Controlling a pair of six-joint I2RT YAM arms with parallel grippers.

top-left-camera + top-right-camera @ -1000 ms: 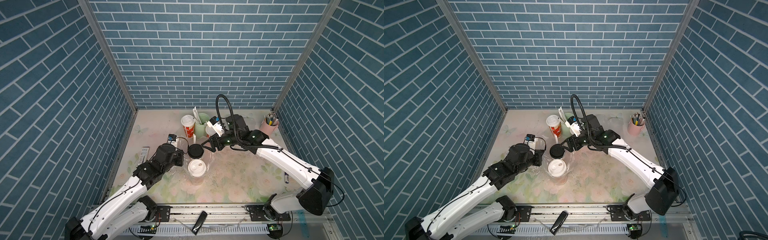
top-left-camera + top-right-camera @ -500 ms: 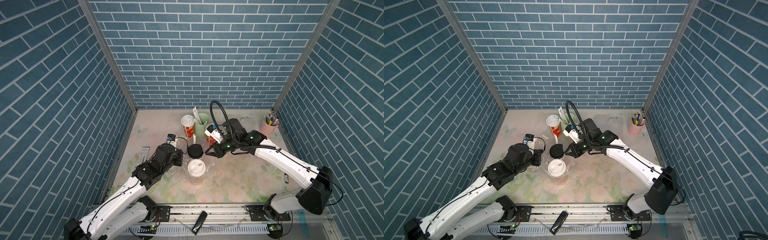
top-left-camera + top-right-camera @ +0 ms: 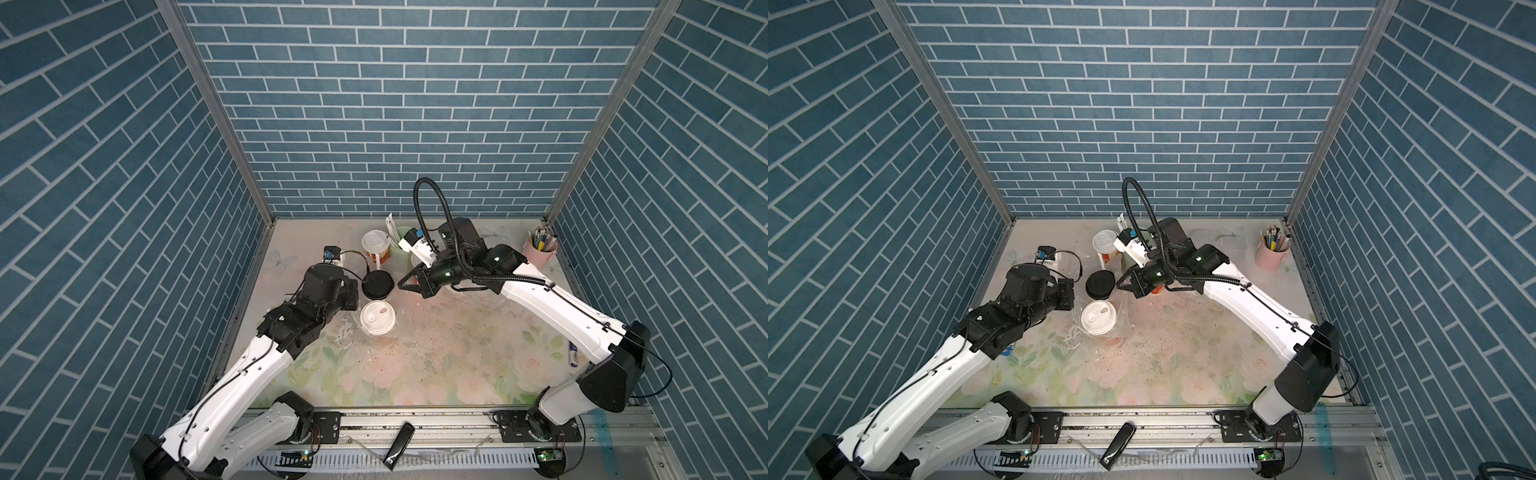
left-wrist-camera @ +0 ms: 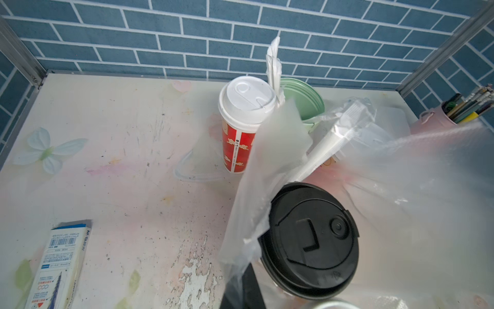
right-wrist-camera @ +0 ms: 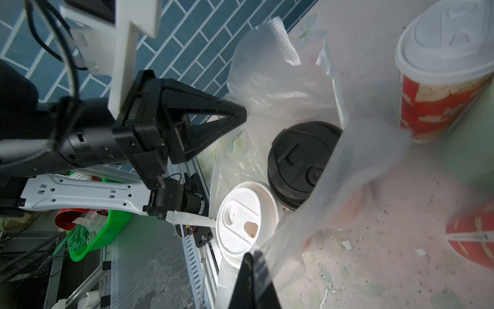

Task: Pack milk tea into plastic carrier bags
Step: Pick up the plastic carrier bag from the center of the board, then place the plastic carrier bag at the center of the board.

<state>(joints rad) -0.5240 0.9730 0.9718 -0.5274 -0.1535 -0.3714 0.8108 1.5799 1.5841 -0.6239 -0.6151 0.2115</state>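
- step in hand: holding one plastic carrier bag (image 5: 283, 88) open around the first pair of milk tea cups, centre of both top views
- left gripper (image 5: 242, 116) pressed together on a pinch of bag film at one side of the bag mouth, clear in the right wrist view
- right gripper (image 5: 252, 260) also clamped on film, at the opposite edge of the same bag; the film runs between the two pinches
- black-lid cup (image 3: 377, 284) and white-lid cup (image 3: 376, 317) stand upright, just beside each other, and look to be inside that bag
- red cup (image 3: 375, 246) with a white lid stands bare on the table (image 3: 436, 361), above the black lid in the frame, next to the mint-green straw holder (image 3: 404, 233); not bagged
- fourth cup (image 5: 475, 235) is mostly hidden under the right arm in the top views; only its red side shows, outside the bag
- second bag: can't make it out for sure
- judged about halfway: one pair bagged, one pair to go
- next move probably carries the bag with its two cups to the back left of the table, both grippers keeping hold
- that calls for both pinches moving together; uneven pull on thin film could tip the tall cups, or the film could slip out
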